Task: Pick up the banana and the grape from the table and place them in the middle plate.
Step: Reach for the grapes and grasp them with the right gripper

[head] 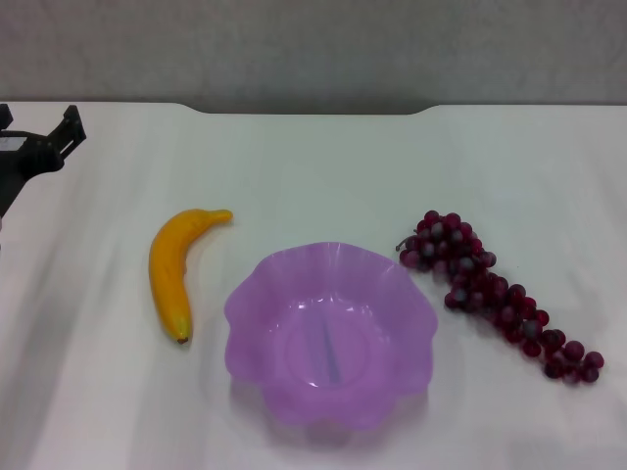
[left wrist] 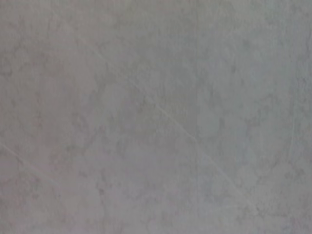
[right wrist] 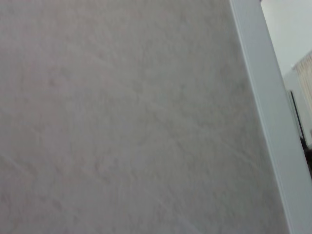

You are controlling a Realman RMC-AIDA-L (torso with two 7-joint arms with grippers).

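Table (head: 323, 166): white, carries everything I need. Middle plate (head: 257, 305): empty, central, so both fruits sit within one short carry. Grape (head: 490, 292): on the table to its right. Banana (head: 170, 269): to its left. Left pincer (head: 61, 132): far left, grasping nothing, fully open

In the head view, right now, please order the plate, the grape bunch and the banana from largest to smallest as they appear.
1. The middle plate, clearly the largest.
2. The grape bunch, longer and wider than the banana.
3. The banana, smallest in area.
All three lie at a similar distance from the camera, so the order seems reliable.
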